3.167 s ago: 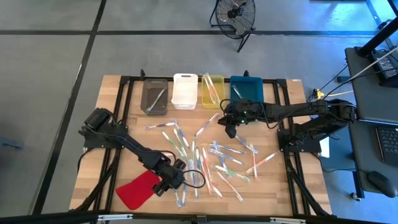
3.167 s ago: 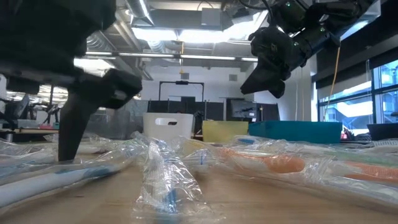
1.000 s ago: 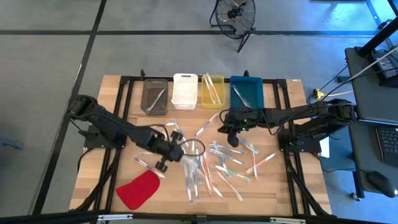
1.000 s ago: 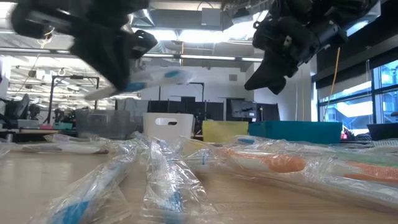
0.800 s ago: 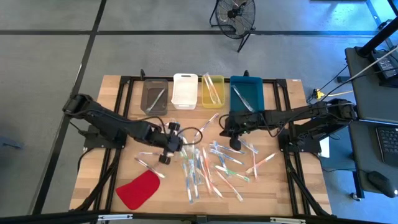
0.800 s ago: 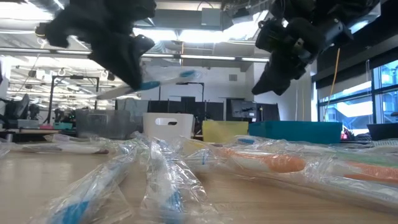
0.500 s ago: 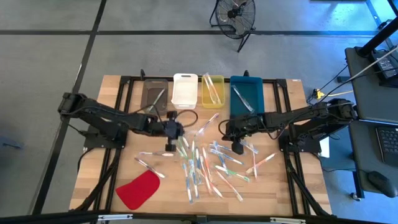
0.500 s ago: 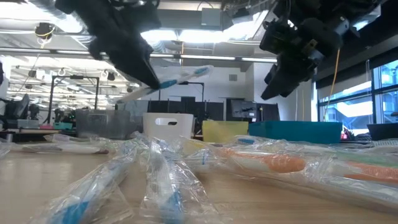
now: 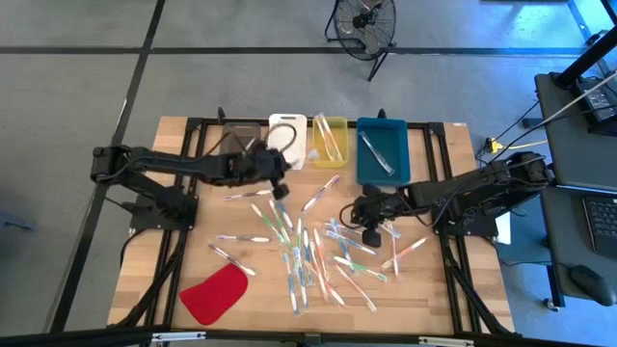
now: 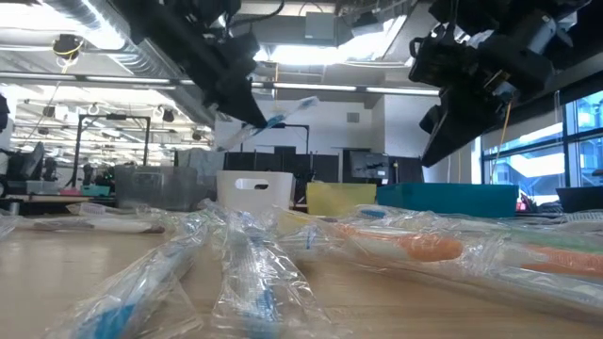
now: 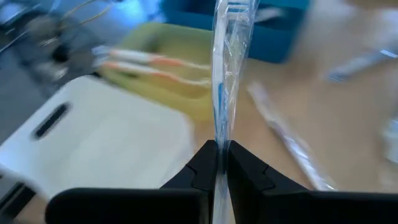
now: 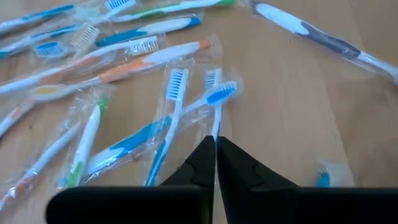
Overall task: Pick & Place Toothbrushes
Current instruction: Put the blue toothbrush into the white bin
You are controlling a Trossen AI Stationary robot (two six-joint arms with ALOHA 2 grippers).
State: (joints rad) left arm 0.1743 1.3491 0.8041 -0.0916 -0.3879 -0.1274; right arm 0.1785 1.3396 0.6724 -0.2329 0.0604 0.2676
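Several wrapped toothbrushes (image 9: 318,253) lie scattered on the wooden table (image 9: 434,289); the right wrist view shows some of these toothbrushes (image 12: 149,134) close up. My left gripper (image 9: 280,183) hangs above the table just near of the white bin (image 9: 287,130), shut on one wrapped toothbrush (image 11: 222,81) with blue parts. In the low view this gripper (image 10: 252,118) is high up with the toothbrush (image 10: 287,111) jutting from it. My right gripper (image 9: 369,234) hovers shut over the right part of the pile with nothing between its fingers (image 12: 205,163). My left gripper pinches the wrapped toothbrush between its two fingertips (image 11: 205,165), on the clear wrapper and the stick inside (image 11: 219,134). Most of the brush sticks out past the fingertips. It is lifted clear of the table, slanting upward in the low view.
Along the far edge stand a grey bin (image 9: 239,130), the white bin, a yellow bin (image 9: 330,140) with toothbrushes in it, and a blue bin (image 9: 383,149) holding one. A flat red piece (image 9: 217,294) lies at the near left. Black frame rails run down both table sides.
My left gripper has carried the wrapped toothbrush from the pile's left side toward the table's far edge, up to the white bin, rolling as it went; the brush stays lifted clear. My right gripper has drifted a little toward the near edge and tipped further down.
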